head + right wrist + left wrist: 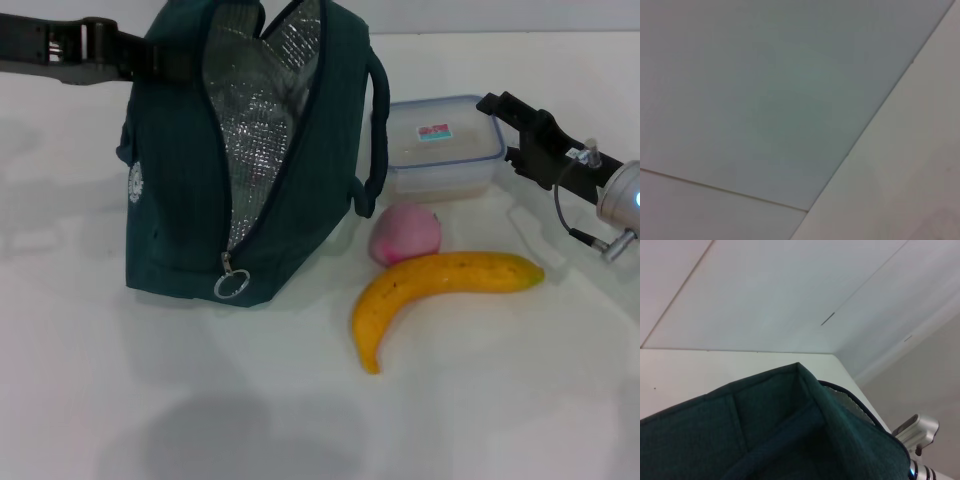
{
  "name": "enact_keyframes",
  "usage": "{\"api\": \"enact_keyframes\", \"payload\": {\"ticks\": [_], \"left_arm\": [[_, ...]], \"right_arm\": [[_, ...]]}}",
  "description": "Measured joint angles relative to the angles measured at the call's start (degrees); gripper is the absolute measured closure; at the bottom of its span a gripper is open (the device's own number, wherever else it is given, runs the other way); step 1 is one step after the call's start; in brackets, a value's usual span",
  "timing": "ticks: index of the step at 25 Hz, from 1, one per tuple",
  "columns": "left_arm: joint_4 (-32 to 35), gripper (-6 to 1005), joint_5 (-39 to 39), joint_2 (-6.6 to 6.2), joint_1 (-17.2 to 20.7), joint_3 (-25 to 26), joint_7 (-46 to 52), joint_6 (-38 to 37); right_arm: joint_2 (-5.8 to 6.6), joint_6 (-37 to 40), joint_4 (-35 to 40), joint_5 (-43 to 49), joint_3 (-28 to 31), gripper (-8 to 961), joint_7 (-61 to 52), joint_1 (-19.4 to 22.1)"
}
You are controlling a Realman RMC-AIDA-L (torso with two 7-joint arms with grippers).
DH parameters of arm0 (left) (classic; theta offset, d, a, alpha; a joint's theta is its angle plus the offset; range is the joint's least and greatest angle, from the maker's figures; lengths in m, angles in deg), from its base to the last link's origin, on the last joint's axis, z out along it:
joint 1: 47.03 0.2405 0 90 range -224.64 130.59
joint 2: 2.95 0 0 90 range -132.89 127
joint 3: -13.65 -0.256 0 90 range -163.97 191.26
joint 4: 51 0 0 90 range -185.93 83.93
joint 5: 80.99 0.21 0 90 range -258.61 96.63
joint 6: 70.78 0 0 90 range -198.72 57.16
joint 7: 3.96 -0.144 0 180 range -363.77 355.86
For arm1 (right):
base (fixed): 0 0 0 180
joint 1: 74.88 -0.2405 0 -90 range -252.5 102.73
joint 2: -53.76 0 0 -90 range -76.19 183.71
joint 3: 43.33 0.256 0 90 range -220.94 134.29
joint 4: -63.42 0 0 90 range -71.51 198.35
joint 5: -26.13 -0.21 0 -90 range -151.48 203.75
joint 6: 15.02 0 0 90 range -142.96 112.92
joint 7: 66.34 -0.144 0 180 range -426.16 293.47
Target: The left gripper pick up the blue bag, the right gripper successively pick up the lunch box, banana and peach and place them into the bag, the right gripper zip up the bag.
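The blue bag (190, 180) stands at the left of the head view, unzipped, its silver lining showing and the ring pull low at the front. My left gripper (150, 58) is at the bag's top left edge, shut on it; the bag's fabric (790, 435) fills the lower part of the left wrist view. The lunch box (440, 145) lies behind and to the right of the bag. My right gripper (507, 128) is open at the box's right end, one finger on each side of that corner. The peach (404, 233) and the banana (440, 285) lie in front of the box, touching each other.
White table (300, 420) all around, with bare surface in front of the bag and banana. The bag's loop handle (377, 130) hangs against the lunch box's left side. The right wrist view shows only a pale wall and table top.
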Motion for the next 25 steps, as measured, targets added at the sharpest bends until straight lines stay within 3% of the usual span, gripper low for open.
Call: {"api": "enact_keyframes", "payload": {"ticks": [25], "left_arm": [[0.0,955,-0.1,0.01,-0.5,0.1,-0.7,0.0]], "right_arm": [[0.00,-0.2,1.1,1.7,-0.4,99,-0.4,-1.8]]}}
